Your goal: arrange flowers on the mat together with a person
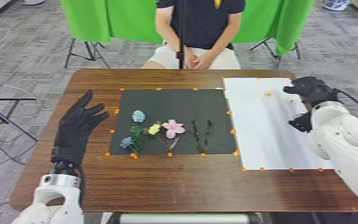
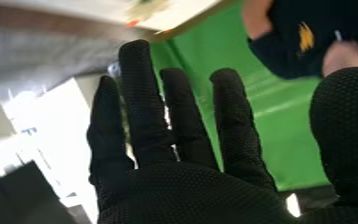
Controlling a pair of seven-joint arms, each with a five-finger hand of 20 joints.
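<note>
The right hand (image 1: 312,89) is open, fingers straight, near the white sheet (image 1: 278,137); the left hand (image 1: 72,132), also open, points forward beside the dark mat (image 1: 162,102).

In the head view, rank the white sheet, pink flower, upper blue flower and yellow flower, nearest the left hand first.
From the left hand:
1. Upper blue flower, left on the mat
2. Yellow flower, lower right of it
3. Pink flower, mid-mat
4. White sheet, right side

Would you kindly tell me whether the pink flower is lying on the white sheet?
No, the pink flower lies on the black mat, beside the yellow flower.
</note>
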